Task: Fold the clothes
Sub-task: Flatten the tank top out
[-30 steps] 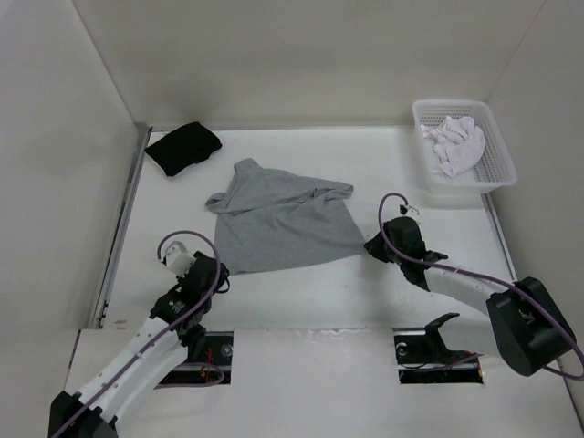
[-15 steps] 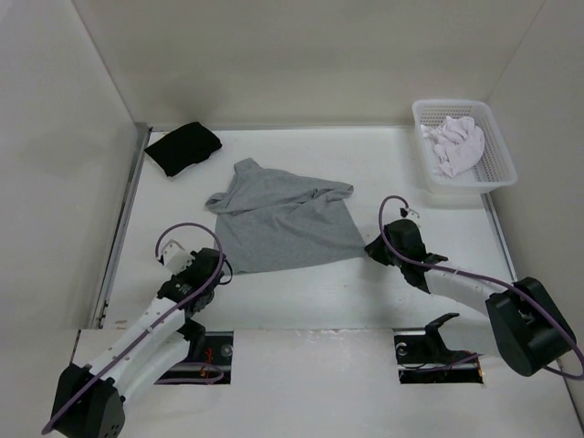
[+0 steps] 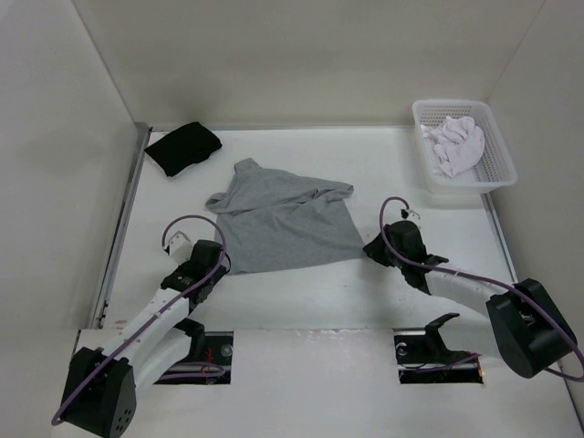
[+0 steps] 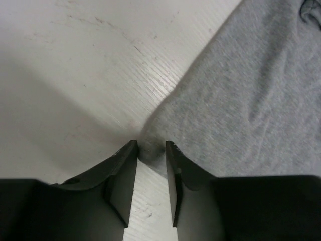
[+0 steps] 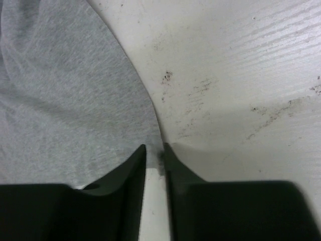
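Half open at shirt [image 3: 278, 224] left corner with left claw [image 4: 151, 144], tips astride fabric, unclamped; narrowly parted at right corner with right claw [image 5: 154, 147], gripping nothing.

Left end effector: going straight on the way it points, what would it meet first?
Probably the corner of the plain light-grey knit T-shirt, lying just ahead; depth is unclear.

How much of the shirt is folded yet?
None yet. Done: the shirt lies spread out, though rumpled. In hand: the left gripper and right gripper sit at its near corners, jaws apart. Left: grabbing those corners and every fold.
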Robot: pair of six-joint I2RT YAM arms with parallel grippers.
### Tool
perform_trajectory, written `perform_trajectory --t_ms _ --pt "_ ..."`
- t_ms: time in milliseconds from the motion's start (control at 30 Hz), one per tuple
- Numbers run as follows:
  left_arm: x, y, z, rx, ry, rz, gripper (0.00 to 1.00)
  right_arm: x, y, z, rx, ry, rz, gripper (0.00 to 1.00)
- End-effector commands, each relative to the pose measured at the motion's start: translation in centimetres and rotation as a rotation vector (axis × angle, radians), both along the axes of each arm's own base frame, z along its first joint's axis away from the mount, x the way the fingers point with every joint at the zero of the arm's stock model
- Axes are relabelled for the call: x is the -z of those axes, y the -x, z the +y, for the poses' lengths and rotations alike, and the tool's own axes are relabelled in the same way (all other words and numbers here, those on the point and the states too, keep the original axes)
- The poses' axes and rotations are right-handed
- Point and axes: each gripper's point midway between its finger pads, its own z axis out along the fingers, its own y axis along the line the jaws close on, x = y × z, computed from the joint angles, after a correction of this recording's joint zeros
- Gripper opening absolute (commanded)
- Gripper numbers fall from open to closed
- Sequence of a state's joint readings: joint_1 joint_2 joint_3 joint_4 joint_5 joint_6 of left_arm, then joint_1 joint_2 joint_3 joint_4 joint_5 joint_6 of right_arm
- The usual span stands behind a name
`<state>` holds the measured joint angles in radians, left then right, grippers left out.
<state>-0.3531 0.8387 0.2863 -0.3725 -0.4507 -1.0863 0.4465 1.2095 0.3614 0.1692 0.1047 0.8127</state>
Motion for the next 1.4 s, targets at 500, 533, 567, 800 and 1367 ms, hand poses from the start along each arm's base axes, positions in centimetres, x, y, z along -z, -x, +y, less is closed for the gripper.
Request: perform_trajectory --t_ms 500,533,567,800,1367 --pt "-4.5 -0.7 0.0 0.082 0.02 -0.136 0.01 -0.3 1.1 -0.6 0.042 -0.004 0.035 0.39" --pt "-4.8 -0.7 0.0 0.086 0.019 -0.149 0.01 -0.3 1.1 -0.6 0.046 0.001 0.039 0.38" --pt "-5.0 -0.8 0.0 0.09 0.017 -0.158 0.01 -0.2 1.2 -0.4 0.039 0.001 0.048 0.38" --pt "-4.6 -1.0 -0.6 0.121 0.04 -0.163 0.01 0.6 1.4 1.4 0.008 0.011 0.092 0.29" --pt "-9.2 -2.6 -1.0 0.161 0.054 -0.293 0.0 -4.0 -0.3 1.6 0.058 0.001 -0.132 0.0"
